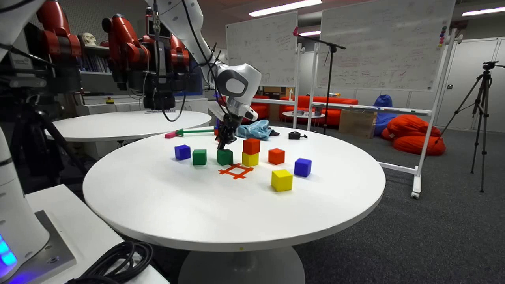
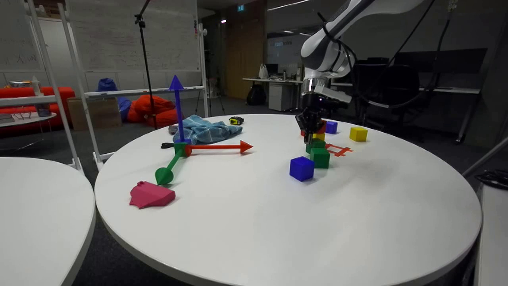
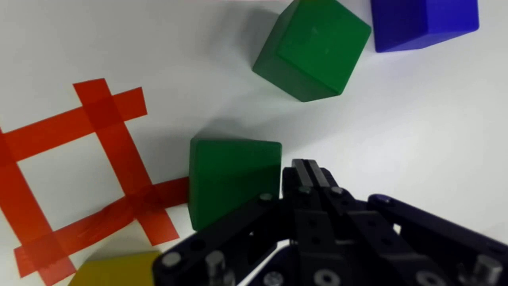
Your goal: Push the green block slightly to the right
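Two solid-green cubes lie on the white round table. The green block by my gripper [image 1: 225, 157] sits at the edge of a red tape outline and fills the middle of the wrist view [image 3: 234, 174]; it is partly hidden in an exterior view [image 2: 314, 146]. My gripper [image 3: 310, 169] is shut and empty, its tips right beside that block with a thin gap showing in the wrist view; contact cannot be told. In both exterior views the gripper [image 1: 221, 145] [image 2: 308, 139] points down at the block. Another green cube [image 1: 199, 157] [image 2: 320, 158] [image 3: 321, 45] stands apart from the tips.
A blue cube [image 1: 182, 152] stands beyond the second green cube. A red cube [image 1: 251, 146] is stacked on a yellow cube [image 1: 250, 159] close to the block. The tape outline [image 1: 236, 171], another red cube [image 1: 276, 156], blue cube [image 1: 302, 167] and yellow cube [image 1: 282, 180] are nearby.
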You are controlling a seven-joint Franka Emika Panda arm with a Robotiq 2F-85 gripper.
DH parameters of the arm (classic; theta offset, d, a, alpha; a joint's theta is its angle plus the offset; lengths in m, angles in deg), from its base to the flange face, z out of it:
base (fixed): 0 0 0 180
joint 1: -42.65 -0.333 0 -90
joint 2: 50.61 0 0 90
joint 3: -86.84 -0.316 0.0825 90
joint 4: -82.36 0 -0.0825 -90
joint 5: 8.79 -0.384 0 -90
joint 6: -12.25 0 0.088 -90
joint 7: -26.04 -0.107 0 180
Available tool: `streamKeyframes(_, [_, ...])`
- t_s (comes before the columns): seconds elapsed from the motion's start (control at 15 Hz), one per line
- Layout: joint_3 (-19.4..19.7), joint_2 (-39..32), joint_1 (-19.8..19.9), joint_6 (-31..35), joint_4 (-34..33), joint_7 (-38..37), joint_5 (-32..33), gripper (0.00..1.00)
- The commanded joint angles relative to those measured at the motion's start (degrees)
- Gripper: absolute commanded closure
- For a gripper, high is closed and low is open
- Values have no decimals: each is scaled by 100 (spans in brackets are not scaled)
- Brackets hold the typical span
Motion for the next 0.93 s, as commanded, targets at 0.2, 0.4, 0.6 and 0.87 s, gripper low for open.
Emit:
streamKeyframes(0.2, [-10,1246,69,448,1247,584,-256,98])
streamKeyframes(0.4, [37,1634,55,580,1581,649,-268,94])
streamKeyframes(0.6, [73,2170,83,880,2071,860,-428,100])
streamKeyframes(0.87, [180,2863,37,1188,2662,1125,-659,66])
